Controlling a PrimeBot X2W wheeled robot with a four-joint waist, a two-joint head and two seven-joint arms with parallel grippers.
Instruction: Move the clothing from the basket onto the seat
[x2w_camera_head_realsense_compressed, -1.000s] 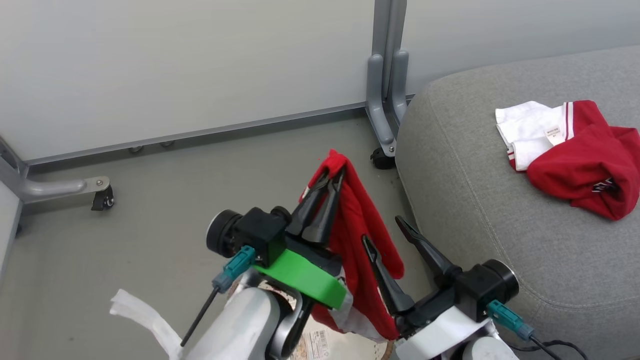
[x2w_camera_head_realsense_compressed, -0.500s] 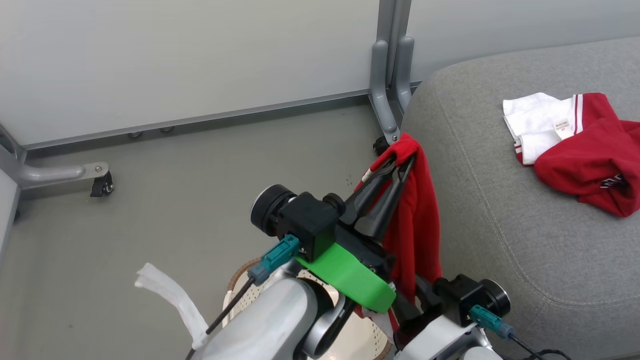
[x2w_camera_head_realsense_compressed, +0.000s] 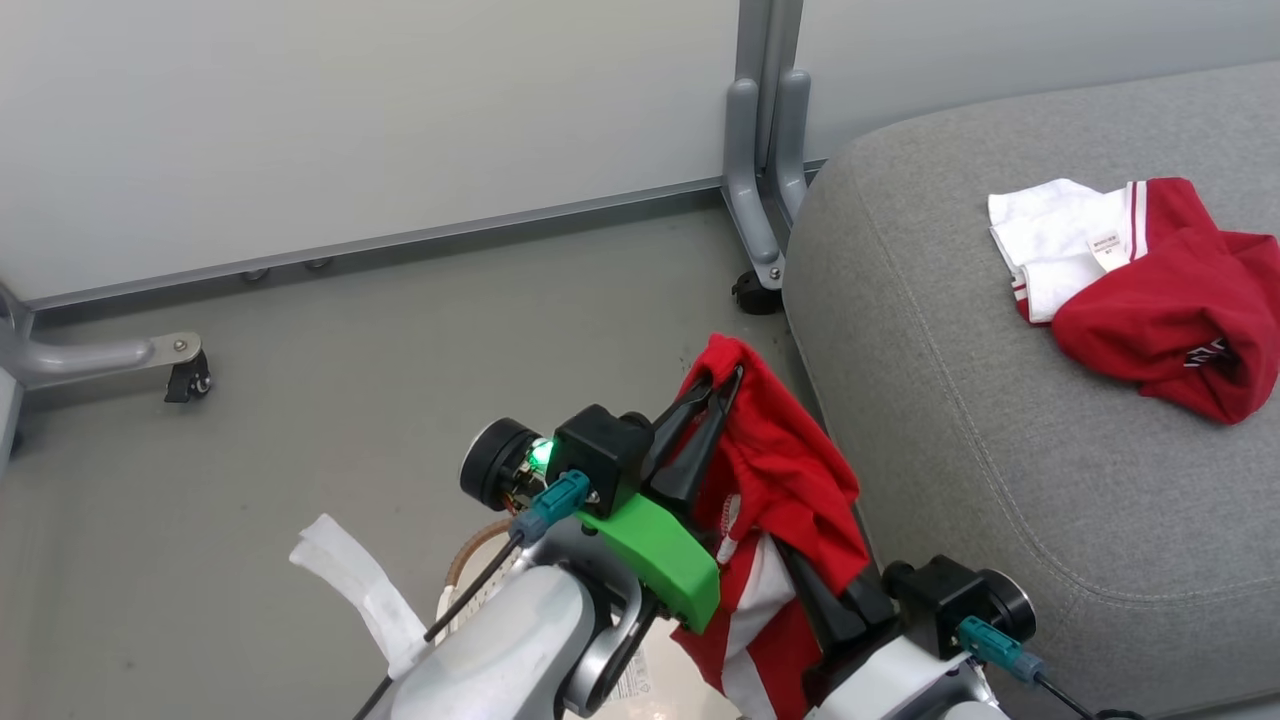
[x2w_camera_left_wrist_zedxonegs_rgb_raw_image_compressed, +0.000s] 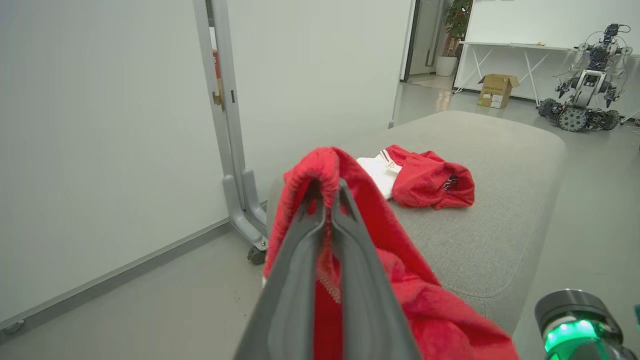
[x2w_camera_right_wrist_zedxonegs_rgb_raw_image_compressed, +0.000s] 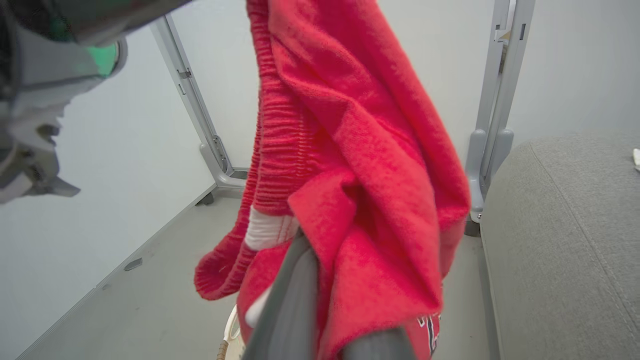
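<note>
Since a second ago: my right claw (x2w_camera_head_realsense_compressed: 822, 608) stood spread beside the hanging cloth; now its fingers are closed together, pinching the lower part of the held garment (x2w_camera_head_realsense_compressed: 785, 480). In the right wrist view the red fabric folds over both fingers and hides their tips

- My left claw (x2w_camera_head_realsense_compressed: 722, 376) has not let go: clamped then, clamped now, on the garment's top fold. Half a second ago it was up against the seat's corner; now it sits lower and back from it, though the head camera has shifted too
- The cloth hung as one narrow strip from the left claw; now it spreads wider between both claws, and white panels show near its bottom

Held garment: long axis runs from the bunched red end over the left claw's tips, down and to my right, to the right claw. Upper end points toward the grey partition post (x2w_camera_head_realsense_compressed: 760, 200), lower end toward me. It is in the air over the floor (x2w_camera_head_realsense_compressed: 300, 400) and the basket (x2w_camera_head_realsense_compressed: 462, 568), whose brown rim peeps out by my left forearm. It is just beside the seat (x2w_camera_head_realsense_compressed: 1000, 450), not on it

Second garment (x2w_camera_head_realsense_compressed: 1150, 300): lying on the seat, well apart from both claws. Its long axis runs across the cushion, white collar end toward the post, red bulk to my right
</note>
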